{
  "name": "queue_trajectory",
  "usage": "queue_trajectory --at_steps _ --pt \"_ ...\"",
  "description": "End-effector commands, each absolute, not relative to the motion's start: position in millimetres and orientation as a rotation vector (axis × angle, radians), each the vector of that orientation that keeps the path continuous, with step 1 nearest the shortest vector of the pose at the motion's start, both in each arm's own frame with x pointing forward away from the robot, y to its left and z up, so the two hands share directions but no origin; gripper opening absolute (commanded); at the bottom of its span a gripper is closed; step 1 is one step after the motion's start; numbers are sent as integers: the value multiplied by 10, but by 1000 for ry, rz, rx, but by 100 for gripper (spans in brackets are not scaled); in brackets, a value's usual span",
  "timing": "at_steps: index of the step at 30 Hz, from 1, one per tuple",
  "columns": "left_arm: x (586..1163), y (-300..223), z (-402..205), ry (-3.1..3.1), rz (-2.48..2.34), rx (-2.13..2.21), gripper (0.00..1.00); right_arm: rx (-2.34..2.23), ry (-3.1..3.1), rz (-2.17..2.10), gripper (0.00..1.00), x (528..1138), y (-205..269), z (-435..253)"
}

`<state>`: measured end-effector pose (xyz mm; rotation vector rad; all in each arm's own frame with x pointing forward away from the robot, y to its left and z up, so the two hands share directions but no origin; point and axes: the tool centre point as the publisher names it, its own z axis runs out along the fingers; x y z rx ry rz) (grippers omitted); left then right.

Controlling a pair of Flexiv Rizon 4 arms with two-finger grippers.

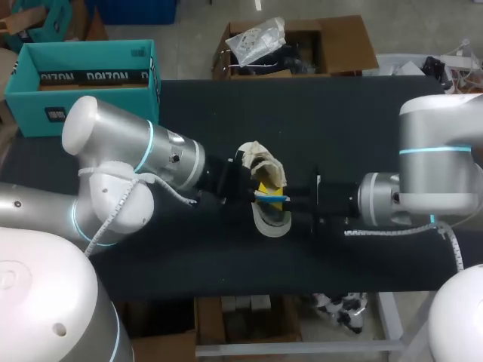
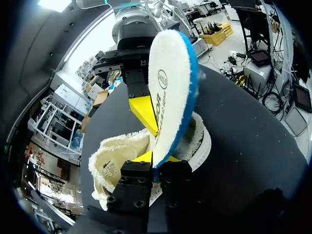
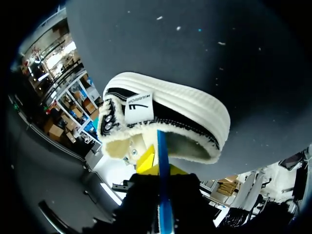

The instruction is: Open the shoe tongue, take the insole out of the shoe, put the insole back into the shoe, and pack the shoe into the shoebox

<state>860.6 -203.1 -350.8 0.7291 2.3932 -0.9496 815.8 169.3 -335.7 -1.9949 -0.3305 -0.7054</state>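
Left arm [image 1: 128, 162] nearest; shoe [image 1: 272, 222] mid-surface [image 1: 339, 121], long axis 12–6, shoebox [image 1: 83, 83] at its 10 o'clock. Left wrist: left gripper [image 2: 156, 163] pinched on insole [image 2: 170, 92], which stands upright over the shoe mouth. Right wrist: right gripper [image 3: 162, 168] looks closed on the insole edge too. Insole likely light, floppy; pinch near an end.
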Motion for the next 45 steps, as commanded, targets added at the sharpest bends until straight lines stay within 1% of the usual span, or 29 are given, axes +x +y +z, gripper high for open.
queue_trajectory --at_steps 1,14,17,18,20,22,23,25,26,27,28,29,30,31,33,34,36,38,39,45 --pt "8620 -2094 -3585 2402 -869 685 0 -1978 -325 -697 0 8209 1677 -3461" --pt "8867 -2123 -3606 2434 -949 612 0 -2034 -265 -648 0 8402 1727 -3540" --pt "8850 -2122 -3607 2438 -966 617 0 -2025 -259 -644 0 8451 1717 -3578" --pt "8840 -2118 -3605 2440 -972 624 11 -2024 -256 -643 0 8459 1711 -3584" --pt "8806 -2094 -3589 2444 -982 640 26 -2023 -248 -646 0 8465 1701 -3587" --pt "8743 -2058 -3575 2448 -994 656 46 -2025 -243 -649 0 8466 1692 -3585" --pt "8733 -2045 -3562 2447 -993 665 67 -2024 -242 -651 0 8465 1684 -3585" --pt "8680 -2007 -3537 2445 -989 677 81 -2019 -238 -656 0 8465 1667 -3585" --pt "8657 -1988 -3519 2443 -990 682 86 -2016 -238 -659 0 8464 1659 -3582" --pt "8634 -1972 -3500 2442 -992 686 88 -2016 -237 -661 0 8465 1654 -3580" --pt "8621 -1956 -3483 2440 -993 688 85 -2016 -236 -662 0 8465 1653 -3575" --pt "8619 -1944 -3466 2439 -994 690 75 -2017 -236 -663 0 8463 1656 -3564" --pt "8618 -1931 -3449 2435 -997 690 55 -2023 -233 -665 0 8457 1663 -3549" --pt "8618 -1920 -3438 2434 -999 689 48 -2030 -232 -666 0 8445 1671 -3531" --pt "8622 -1902 -3430 2432 -1002 683 48 -2059 -219 -664 0 8421 1680 -3502" --pt "8624 -1895 -3430 2432 -1003 680 49 -2067 -215 -662 0 8406 1679 -3487" --pt "8623 -1882 -3436 2432 -1005 674 56 -2088 -200 -666 0 8376 1671 -3458" --pt "8623 -1878 -3447 2432 -1007 672 55 -2103 -189 -668 0 8360 1670 -3439" --pt "8618 -1879 -3454 2432 -1011 670 51 -2110 -186 -669 0 8359 1671 -3434" --pt "8613 -1913 -3504 2437 -1015 672 40 -2151 -166 -648 0 8456 1688 -3471"
